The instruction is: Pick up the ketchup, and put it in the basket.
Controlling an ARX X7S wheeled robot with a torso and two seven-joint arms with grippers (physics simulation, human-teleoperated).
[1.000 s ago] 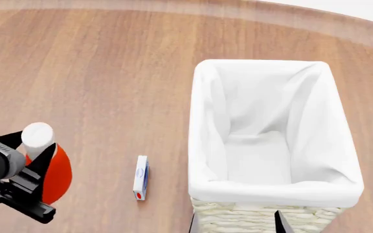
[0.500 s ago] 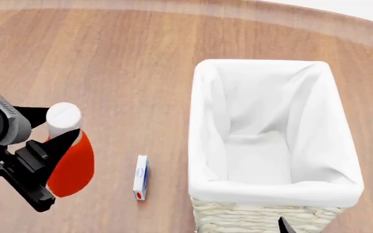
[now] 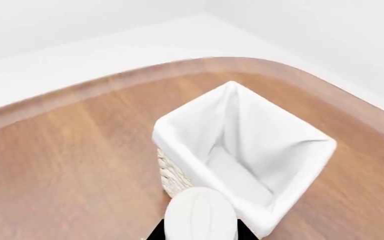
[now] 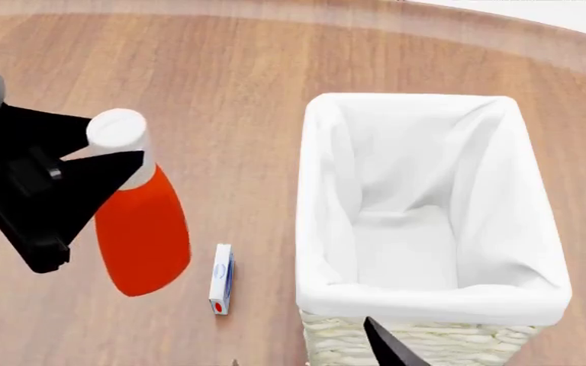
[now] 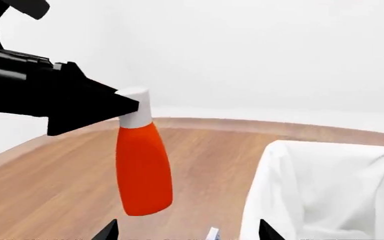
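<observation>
The ketchup (image 4: 146,236) is a red-orange bottle with a white cap (image 4: 118,130). It hangs in the air over the wooden table, left of the basket. My left gripper (image 4: 118,142) is shut on the cap, with black fingers (image 3: 157,233) on either side of it in the left wrist view. The right wrist view shows the bottle (image 5: 144,170) hanging clear of the table. The basket (image 4: 319,229) is cream wicker with a white liner and stands at the right. My right gripper (image 5: 186,232) is open and empty, low, in front of the basket.
A small white box (image 4: 220,278) lies on the table between the bottle and the basket. One right finger (image 4: 387,349) shows at the basket's near wall. The table's curved far edge (image 3: 112,80) meets a white floor.
My left gripper has risen with the ketchup and carried it to the right, toward the basket. A right finger has come further into the head view at the bottom.
</observation>
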